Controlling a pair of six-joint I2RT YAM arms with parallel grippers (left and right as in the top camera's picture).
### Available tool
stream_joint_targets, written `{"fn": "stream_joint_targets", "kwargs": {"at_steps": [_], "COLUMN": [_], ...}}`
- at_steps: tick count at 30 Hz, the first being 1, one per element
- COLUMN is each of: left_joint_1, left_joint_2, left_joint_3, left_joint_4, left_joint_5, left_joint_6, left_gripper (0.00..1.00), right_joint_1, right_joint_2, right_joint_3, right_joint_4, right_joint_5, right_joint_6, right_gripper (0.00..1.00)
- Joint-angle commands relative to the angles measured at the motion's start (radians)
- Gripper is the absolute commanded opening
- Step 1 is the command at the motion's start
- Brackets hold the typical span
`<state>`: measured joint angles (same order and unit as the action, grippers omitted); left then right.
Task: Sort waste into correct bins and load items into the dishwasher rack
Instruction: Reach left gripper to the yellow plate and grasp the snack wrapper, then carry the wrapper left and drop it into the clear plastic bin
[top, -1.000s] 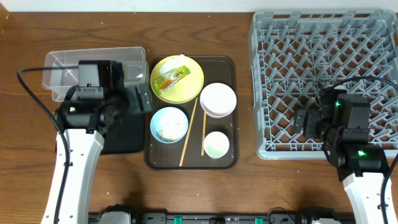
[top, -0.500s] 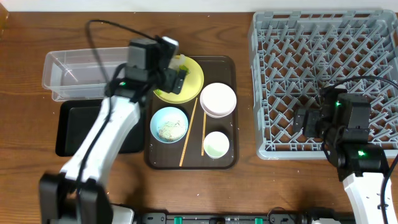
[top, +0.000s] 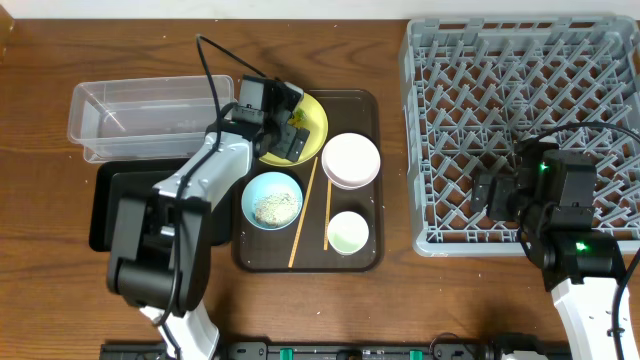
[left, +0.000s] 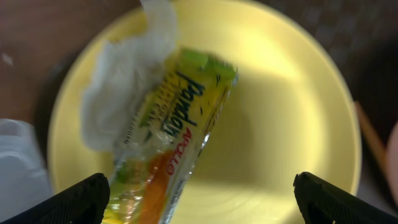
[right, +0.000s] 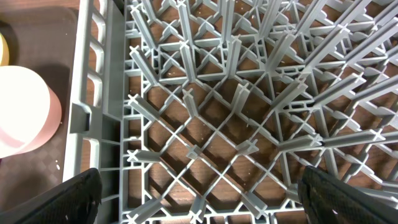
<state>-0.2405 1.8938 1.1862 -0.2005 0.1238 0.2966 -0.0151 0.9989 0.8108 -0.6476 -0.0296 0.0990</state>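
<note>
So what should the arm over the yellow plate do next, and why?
Probably lower a little and close on the snack wrapper. The left gripper hangs open above the yellow plate, and the wrapper lies between its fingers, next to the paper scrap. Nothing is held yet, so the wrapper looks like the nearest piece of waste to take.

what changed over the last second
The left gripper swung right from over the black tray to hang open above the snack wrapper on the yellow plate; nothing was taken hold of. The right gripper stayed open over the dishwasher rack.
</note>
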Motion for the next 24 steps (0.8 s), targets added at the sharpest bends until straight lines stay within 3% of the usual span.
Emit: {"fn": "stream_joint_targets", "kwargs": {"at_steps": [1,6,9,12,15,20,24], "left_joint_1": [0.000,0.000,0.000,0.000,0.000,0.000,0.000], "left_joint_2": [0.043,0.089,0.098,0.097,0.092,0.077,0.024], "left_joint_3": [0.018,0.018,0.016,0.016,0.016,0.016,0.017], "left_joint_4": [0.005,0.004,-0.003,-0.008,-0.008,-0.008,-0.017], "left_joint_5": [-0.013,-0.013,-0.013,-0.013,-0.013,-0.013,-0.013], "left_joint_6": [0.018,0.018,0.018,0.018,0.018,0.017,0.015], "left_gripper": [0.96,0.91,0.70,0.41,0.24,0.06,0.06], "right_joint_1": [0.013,0.013,0.013,0.013,0.013,0.013,0.013], "right_joint_2": [-0.006,-0.006,-0.006,-0.006,-0.006,-0.006,-0.006], "right_joint_3": [0.021,0.021,0.021,0.021,0.021,0.021,0.021], "right_joint_4": [0.000,0.000,0.000,0.000,0.000,0.000,0.001], "right_joint_5": [-0.005,-0.005,-0.005,-0.005,-0.005,-0.004,-0.004], "right_joint_6": [0.013,0.013,0.013,0.013,0.013,0.012,0.012], "right_gripper": [0.99,0.99,0.99,0.99,0.99,0.99,0.99]}}
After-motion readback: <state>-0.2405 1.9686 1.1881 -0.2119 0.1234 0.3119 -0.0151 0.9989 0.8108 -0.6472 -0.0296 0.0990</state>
